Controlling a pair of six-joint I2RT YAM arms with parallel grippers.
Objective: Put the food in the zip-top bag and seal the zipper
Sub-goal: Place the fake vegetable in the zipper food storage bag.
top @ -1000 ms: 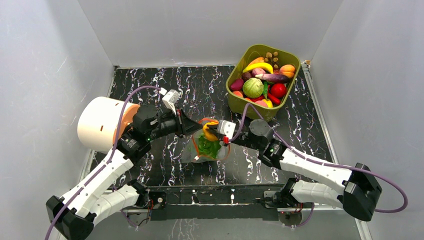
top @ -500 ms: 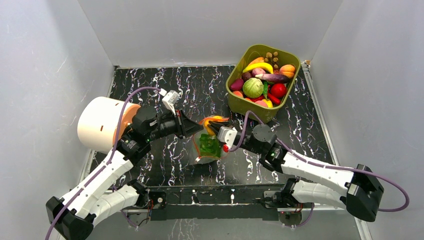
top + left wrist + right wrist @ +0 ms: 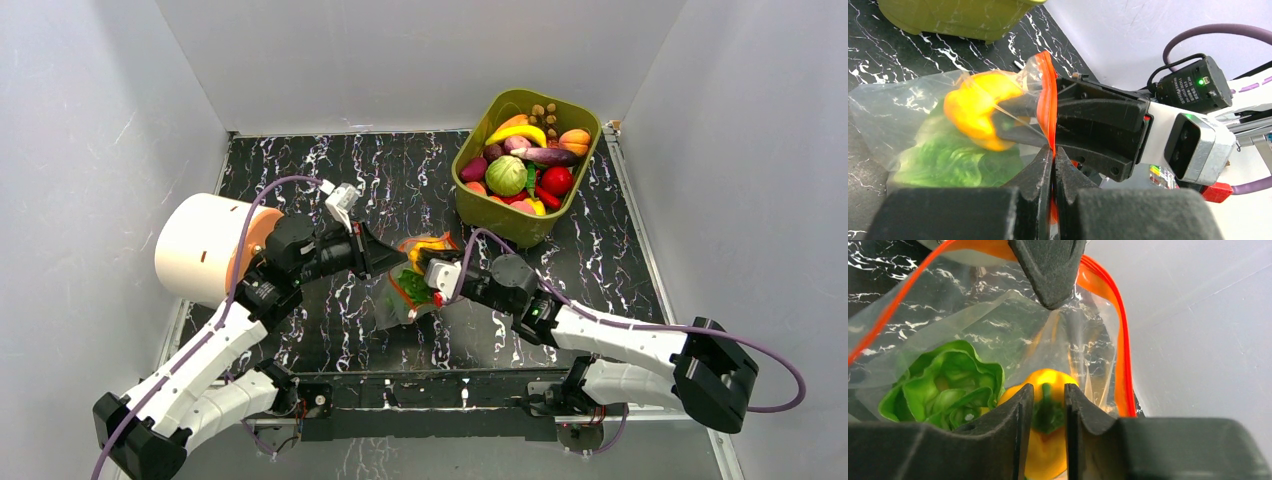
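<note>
Zipper (image 3: 1048,105) pinched in left claw (image 3: 1053,150), pepper (image 3: 978,105) just beyond narrowly parted right claw (image 3: 1047,389)

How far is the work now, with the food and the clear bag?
Done: the lettuce and the yellow pepper lie inside the zip-top bag. In hand: the left gripper pinches the zipper, holding the mouth open; the right gripper sits at the pepper, fingers slightly apart. Left: the zipper is unsealed, and more food fills the green tub.
</note>
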